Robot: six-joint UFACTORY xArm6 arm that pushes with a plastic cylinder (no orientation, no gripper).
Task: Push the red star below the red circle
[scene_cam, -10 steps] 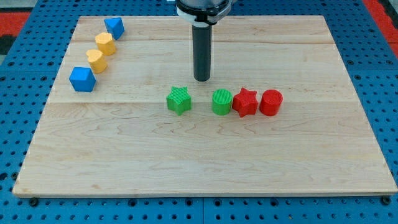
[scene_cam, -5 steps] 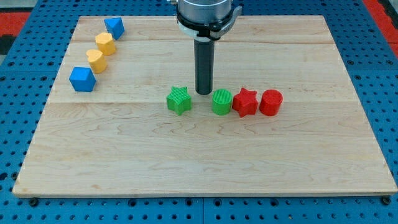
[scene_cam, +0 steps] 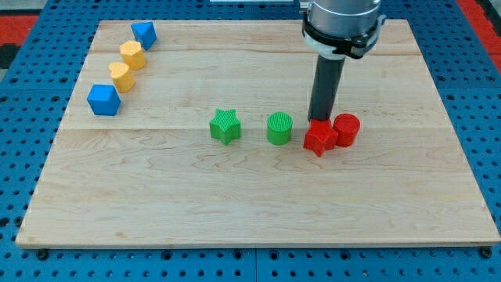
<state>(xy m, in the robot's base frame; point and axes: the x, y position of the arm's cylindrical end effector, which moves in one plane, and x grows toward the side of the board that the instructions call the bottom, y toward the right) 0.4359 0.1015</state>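
No gripper on this arm, so no open/closed state to give; it ends in a dark rod, and my tip sits at the top edge of the red star, touching or v. nearly so. Can't tell for sure, since the rod base hides the contact spot. Rod stands upright, w/ the grey arm collar above it near the view's top.

Red star lies on the table, right of centre, touching the red circle on its left side. Star sits slightly lower in the view than the circle, i.e. at its lower left, not under it. The tip is just left of the circle's top-left edge, apart from it.

Green circle is left of the red star, w/ a small gap between them. Green star is further left, roughly level w/ the green circle, well apart from the tip.

Top-left corner of the table holds a diagonal line of 4 blocks: a blue block uppermost, shape unclear; a yellow block below it, approx. hexagonal; a yellow heart next; a blue block lowest, looks cube-ish or pentagonal. Each one is just beside the next. All 4 are far from the tip.

Table is light wood planks, resting on a blue pegboard surface.
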